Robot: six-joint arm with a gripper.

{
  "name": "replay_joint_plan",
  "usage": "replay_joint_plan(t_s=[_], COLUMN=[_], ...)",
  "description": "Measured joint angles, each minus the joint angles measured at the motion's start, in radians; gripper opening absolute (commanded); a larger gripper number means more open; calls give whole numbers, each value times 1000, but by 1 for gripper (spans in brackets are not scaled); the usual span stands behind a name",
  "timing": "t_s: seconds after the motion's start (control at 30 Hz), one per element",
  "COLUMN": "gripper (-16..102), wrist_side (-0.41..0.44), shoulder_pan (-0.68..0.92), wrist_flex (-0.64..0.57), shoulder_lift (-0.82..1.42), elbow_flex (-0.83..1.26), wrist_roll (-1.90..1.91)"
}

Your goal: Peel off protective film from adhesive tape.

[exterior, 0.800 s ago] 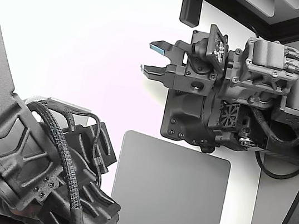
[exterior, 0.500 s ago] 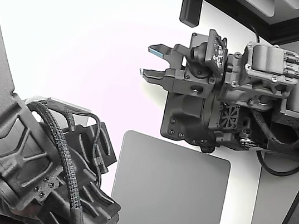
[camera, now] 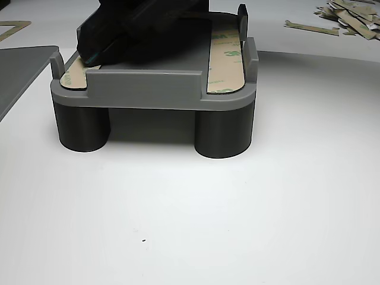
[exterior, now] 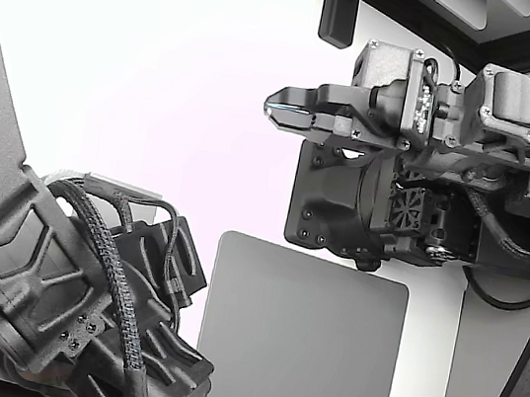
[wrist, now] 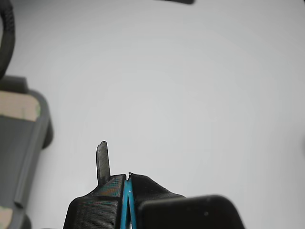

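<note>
The end effector (exterior: 276, 112) is seen in the exterior view with its two blue-tipped fingers pressed together, and in the wrist view the blue pads (wrist: 127, 202) meet along a thin line with nothing visibly pinched between them; only bare white desk (wrist: 190, 95) lies ahead of the tips. The tape to be stripped is found in the other view, laid in the side channels of a raised grey fixture (camera: 148, 89) on round legs: one liner-covered tape strip (camera: 228, 56), tan with faint printed lettering, runs along one channel to a rounded end at the fixture's front edge, and a second strip (camera: 74, 74) shows in the opposite channel, largely covered by a dark body that cannot be identified with certainty. Whether the end effector is near either strip cannot be told from the views. A heap of discarded liner scraps (camera: 347, 15) lies well away at the back of the desk. The liner is judged to be thin, light, flexible paper, slick on its release side and easily torn, while the tape beneath is expected to cling to the fixture. Hold is best taken at a free rounded end of the strip, where a corner can be lifted, pinched firmly and drawn back low along the strip's length.
</note>
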Motion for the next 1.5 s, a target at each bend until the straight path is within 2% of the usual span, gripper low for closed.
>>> replay_joint_plan(t_s=[0.1,0.2,0.4,0.57,0.73,0.97,1.13,1.23,1.5], gripper=[-11,-11,-11,-11,-11,-11,-11,-11,-11], wrist_side=[-8,71,190,353,488,646,673,684,641], shoulder_pan=[17,71,169,296,423,594,634,646,647], wrist_flex=[67,104,31,-86,-130,-37,29,-11,-173], shoulder_lift=[-67,-132,-170,-181,-255,-439,-538,-540,-469], elbow_flex=[-55,-74,15,112,98,-28,-69,-44,106], wrist_roll=[-216,-440,-824,-1060,-1118,-931,-785,-778,-847])
